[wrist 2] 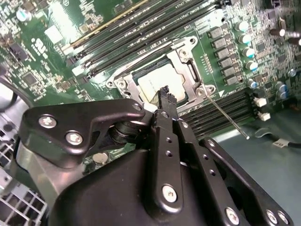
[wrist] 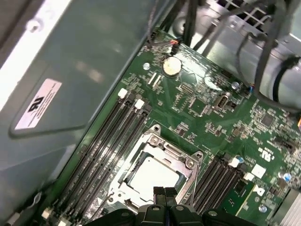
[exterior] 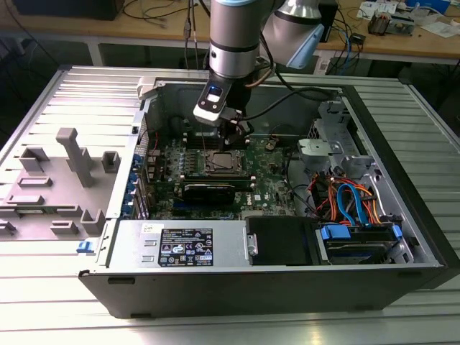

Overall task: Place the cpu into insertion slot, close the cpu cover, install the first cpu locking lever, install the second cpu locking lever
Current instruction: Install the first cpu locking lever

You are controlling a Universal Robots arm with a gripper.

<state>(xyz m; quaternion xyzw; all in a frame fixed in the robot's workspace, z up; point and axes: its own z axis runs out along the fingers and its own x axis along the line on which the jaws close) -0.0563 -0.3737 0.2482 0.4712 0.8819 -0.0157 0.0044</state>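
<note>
Above the insertion slot [wrist: 123, 175], gripper [wrist: 164, 192] clenched empty, cpu [wrist: 153, 174] seated, second wrist view shows protruding lever [wrist 2: 228, 117]

So my gripper [exterior: 241, 135] hangs inside the open computer case [exterior: 287, 284], close above the socket [exterior: 221, 162] on the green motherboard [exterior: 272, 183]. Grey plastic holders [exterior: 75, 154] sit outside it.
</note>
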